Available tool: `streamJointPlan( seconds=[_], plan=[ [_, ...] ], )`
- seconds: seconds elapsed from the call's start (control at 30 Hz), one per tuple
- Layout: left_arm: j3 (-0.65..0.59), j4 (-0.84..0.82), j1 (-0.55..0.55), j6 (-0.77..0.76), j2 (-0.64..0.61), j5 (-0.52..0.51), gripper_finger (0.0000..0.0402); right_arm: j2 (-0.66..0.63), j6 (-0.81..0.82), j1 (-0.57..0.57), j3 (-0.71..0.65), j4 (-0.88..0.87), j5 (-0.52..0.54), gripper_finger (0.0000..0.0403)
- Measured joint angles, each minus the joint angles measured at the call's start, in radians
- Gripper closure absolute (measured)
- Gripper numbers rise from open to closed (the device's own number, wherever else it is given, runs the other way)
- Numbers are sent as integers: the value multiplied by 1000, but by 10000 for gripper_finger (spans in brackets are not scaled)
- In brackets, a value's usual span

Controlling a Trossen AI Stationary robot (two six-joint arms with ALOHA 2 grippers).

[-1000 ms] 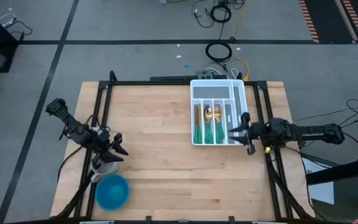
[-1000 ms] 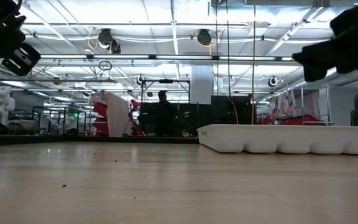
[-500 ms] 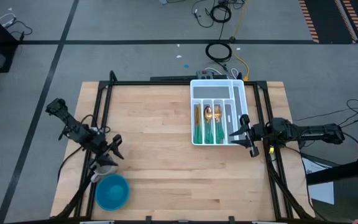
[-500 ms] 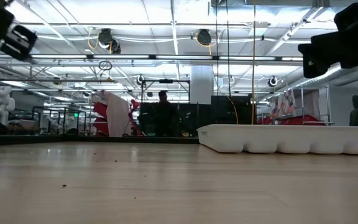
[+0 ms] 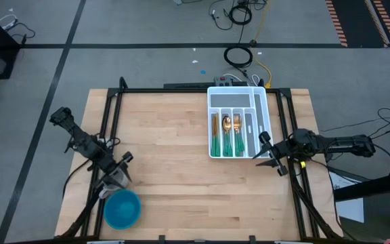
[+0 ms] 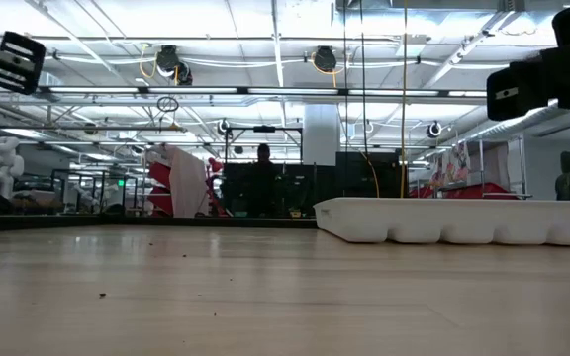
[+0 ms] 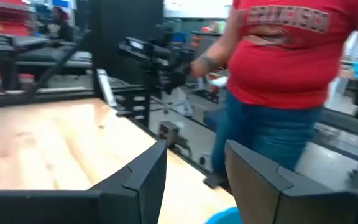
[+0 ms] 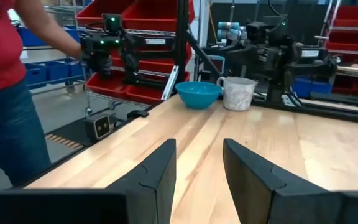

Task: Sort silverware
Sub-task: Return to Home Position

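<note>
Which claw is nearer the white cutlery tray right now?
Right. The right claw hangs open just beside the white cutlery tray, at its right edge. The left claw, also open, is far across the table, over the grey mug near the blue bowl.

Bench point(image 5: 168, 163): pale wood planks, smooth, low satin sheen; frame point(image 5: 114, 108) of black metal bars, matt
Tray point(image 5: 235, 99): white plastic, smooth, dull finish
Silverware point(image 5: 226, 135): gold metal heads, polished and shiny; teal-green handles, smooth, material cannot be told
Bowl point(image 8: 198, 94): blue, smooth, slightly glossy, plastic by look
Mug point(image 8: 238, 94): pale grey, speckled, matt surface
Left pincer point(image 7: 194, 152), right pincer point(image 8: 199, 149): dark moulded shells, matt, plastic by look
Shirt point(image 7: 278, 56): red cloth, printed lettering; jeans point(image 7: 260, 134): blue denim
</note>
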Motion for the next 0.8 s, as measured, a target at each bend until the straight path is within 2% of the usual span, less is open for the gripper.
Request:
streamJointPlan(
  seconds=[0.2,0.33,0.57,0.8],
  plan=[
    [0,11,5,-5,-1,-52,233,-1,-14,0,0,11,-1,280],
    [0,8,51,1,-1,-54,233,-1,-8,0,0,13,-1,280],
    [-1,5,211,65,0,-50,233,-1,-14,0,0,22,-2,280],
    [-1,0,369,107,0,13,233,-1,-133,0,0,67,39,280]
  ],
)
